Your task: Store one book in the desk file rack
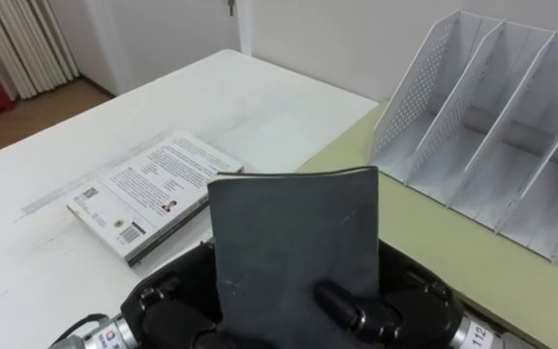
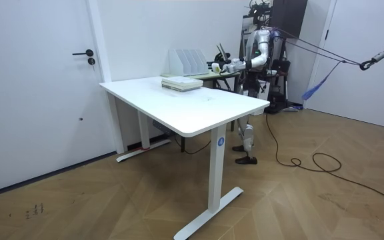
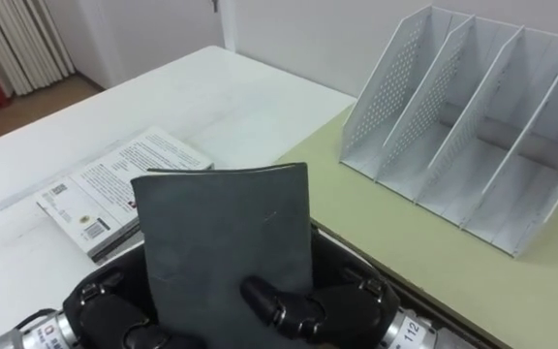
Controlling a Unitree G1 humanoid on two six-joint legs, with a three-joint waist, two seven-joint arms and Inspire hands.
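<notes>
White tabletop (image 1: pixel 260 107) meets one pale green desk (image 1: pixel 434 252). Left hand (image 1: pixel 168 315) and right hand (image 1: pixel 395 310) clasp one dark grey book (image 1: pixel 294 242) upright, right thumb across its cover. One low stack of white printed books (image 1: pixel 153 194) lies left. One white perforated file rack (image 1: pixel 492 126), four slots showing, stands well apart, bare desk between.

dark book (image 1: pixel 294 242) cut off below, file rack (image 1: pixel 417 89) cropped right

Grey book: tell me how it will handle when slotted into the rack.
The grey book probably flexes a little: its top edge bows slightly. Its matte cover likely grips well under the thumb of the right hand. It would probably lean in the slanted slots of the rack.
</notes>
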